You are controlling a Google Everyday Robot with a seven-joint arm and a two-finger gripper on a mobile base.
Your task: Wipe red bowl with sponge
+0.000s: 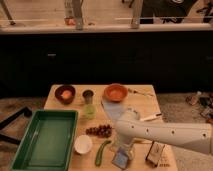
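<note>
Just short of the front edge of the pale wooden table (144, 103), the gripper (121, 152) is seen pointing straight down from a smooth white arm (170, 134) that is stretched in from the right. The sponge (120, 160), a small blue-grey rectangular pad, is found directly beneath it, touching it or very nearly so; whether the pad is grasped or lies released cannot be told. The red bowl (115, 92), shallow, round and bright orange-red, is set well apart from the sponge at the far side of the table, with a flat pale blue cloth (113, 107) spread just in front of it. A darker maroon bowl (65, 93) is placed to the left, and a small metal cup (88, 95) is stood between the two bowls. A deep rectangular green tray (45, 142) is laid at the left front, with a small round white bowl (83, 144) just beside it. A bunch of dark grapes (100, 131) and a long curved green vegetable (101, 152) are seen near the sponge, on its left.
</note>
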